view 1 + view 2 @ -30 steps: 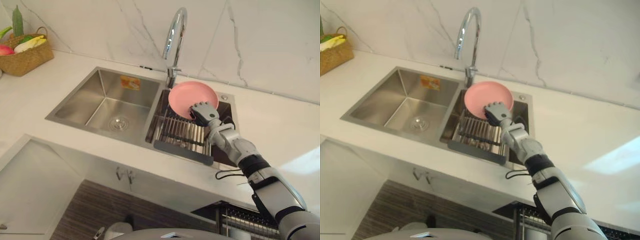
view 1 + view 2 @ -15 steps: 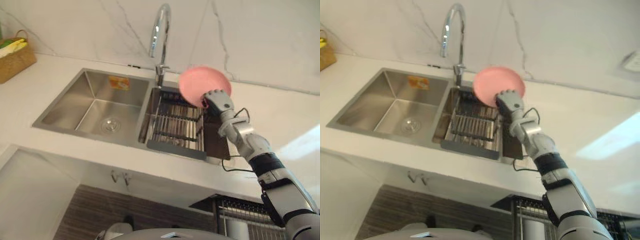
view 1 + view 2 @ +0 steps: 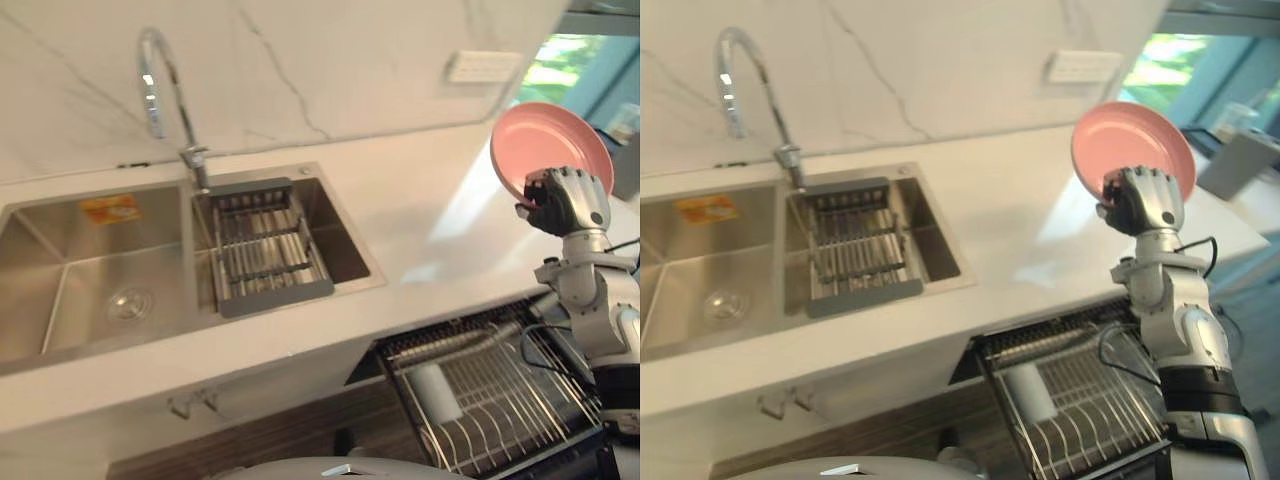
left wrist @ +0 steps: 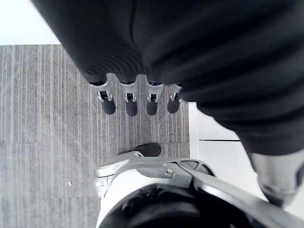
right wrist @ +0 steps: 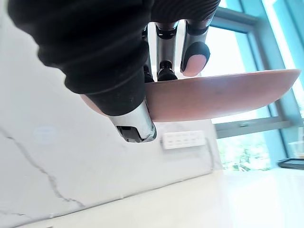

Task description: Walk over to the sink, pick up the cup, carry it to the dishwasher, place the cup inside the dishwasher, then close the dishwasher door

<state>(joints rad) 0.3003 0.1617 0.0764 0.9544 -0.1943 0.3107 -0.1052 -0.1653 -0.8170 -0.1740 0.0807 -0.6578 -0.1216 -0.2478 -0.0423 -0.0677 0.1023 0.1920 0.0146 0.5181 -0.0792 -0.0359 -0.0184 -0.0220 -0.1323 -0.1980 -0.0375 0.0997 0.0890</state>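
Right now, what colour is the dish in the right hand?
Plain pink dish, pinched by the right hand; right eye view shows it best.

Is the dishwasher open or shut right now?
Open: the dishwasher rack is exposed, slid out below the countertop.

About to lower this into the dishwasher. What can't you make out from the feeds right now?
- Dishwasher rack: front end cut off by the eye views' lower edge; the right arm covers one side.
- White object in the rack: too blurred to identify.
- Pink plate: the right hand covers its lower rim in the eye views; the right wrist view sees it edge-on.
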